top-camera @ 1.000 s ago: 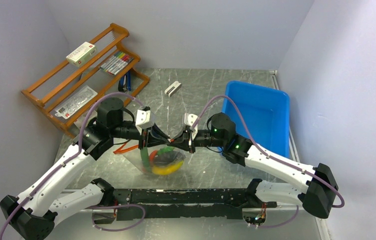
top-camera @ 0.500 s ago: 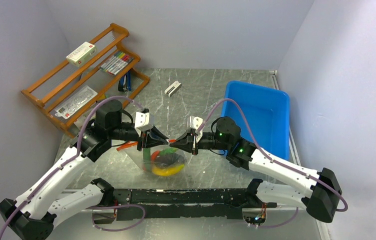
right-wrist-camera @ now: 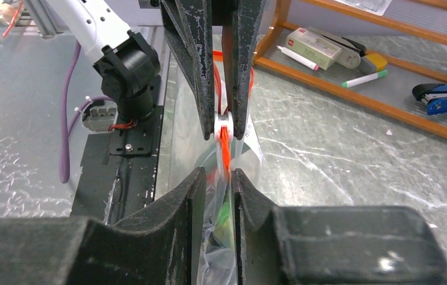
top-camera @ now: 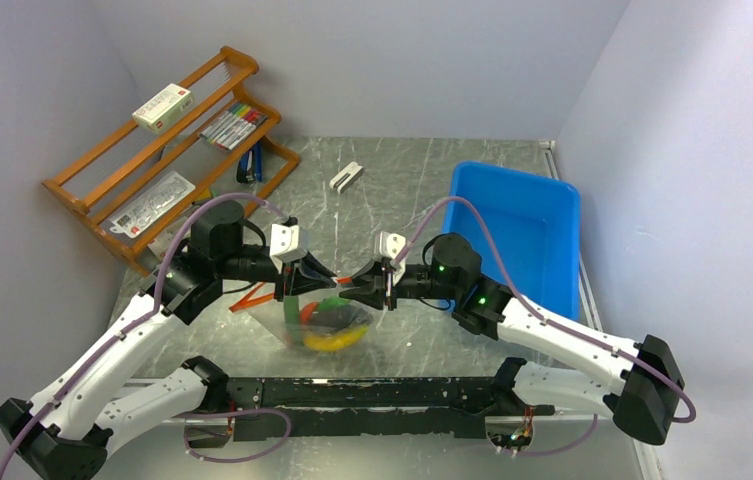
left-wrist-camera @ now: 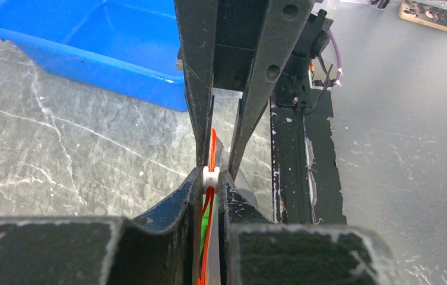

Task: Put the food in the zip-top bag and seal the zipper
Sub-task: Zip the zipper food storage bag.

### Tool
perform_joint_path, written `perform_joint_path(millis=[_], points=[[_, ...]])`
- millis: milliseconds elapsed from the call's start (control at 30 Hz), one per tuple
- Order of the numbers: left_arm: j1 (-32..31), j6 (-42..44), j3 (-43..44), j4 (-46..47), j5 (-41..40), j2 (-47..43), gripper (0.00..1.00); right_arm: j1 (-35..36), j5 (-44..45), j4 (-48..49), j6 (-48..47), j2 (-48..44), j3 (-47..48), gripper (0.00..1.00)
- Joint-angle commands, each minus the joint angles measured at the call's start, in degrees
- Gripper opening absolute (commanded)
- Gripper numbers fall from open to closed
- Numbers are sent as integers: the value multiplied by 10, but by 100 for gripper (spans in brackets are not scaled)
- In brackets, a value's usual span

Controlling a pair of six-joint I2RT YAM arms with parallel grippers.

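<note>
Overhead, the left gripper (top-camera: pixel 314 281) and right gripper (top-camera: pixel 365 292) have drawn together above the zip-top bag (top-camera: pixel 352 322), food (top-camera: pixel 330 340) inside, near the bench's (top-camera: pixel 422 180) front edge. In the left wrist view, the left gripper pinches the zipper (left-wrist-camera: pixel 211 155). In the right wrist view, the right gripper has just loosened, slightly spread around it, and sealing looks only just begun.

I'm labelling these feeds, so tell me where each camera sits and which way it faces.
Top external: fixed above and behind the arms, looking down at the table; both arms show, left gripper and right gripper tip to tip at the bag.
Left wrist: mounted at the wrist, facing right along the zipper toward the bin; own gripper below, right gripper opposite.
Right wrist: mounted at the wrist, facing left toward the rack; own gripper below, left gripper opposite.
Shared: both wrist views show the zipper.
</note>
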Motion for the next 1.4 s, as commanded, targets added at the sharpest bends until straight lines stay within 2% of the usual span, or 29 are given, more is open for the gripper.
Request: perform_joint_path(millis=[0, 233, 333, 367, 667, 1067, 1167, 1233, 1300, 1367], points=[[3, 5, 2, 7, -4, -7, 7, 0, -15, 14, 3, 10, 13, 23], [3, 13, 0, 2, -5, -7, 7, 1, -1, 21, 4, 13, 16, 21], [3, 10, -8, 7, -8, -10, 7, 1, 8, 27, 5, 9, 18, 2], [3, 10, -11, 8, -11, -11, 7, 1, 11, 28, 5, 7, 17, 0], [3, 25, -28, -6, -51, -35, 7, 0, 43, 77, 10, -57, -38, 0], [3, 13, -45, 0, -69, -37, 7, 0, 47, 50, 8, -80, -42, 0], [3, 9, -48, 8, -62, -41, 7, 0, 38, 14, 7, -52, -17, 21], [3, 6, -51, 16, -60, -45, 7, 1, 12, 2, 11, -29, 0, 30], [3, 4, -52, 21, -56, -45, 7, 2, 2, 10, 23, -11, 7, 35], [3, 3, -53, 22, -52, -43, 7, 3, 2, 23, 28, -4, 5, 35]])
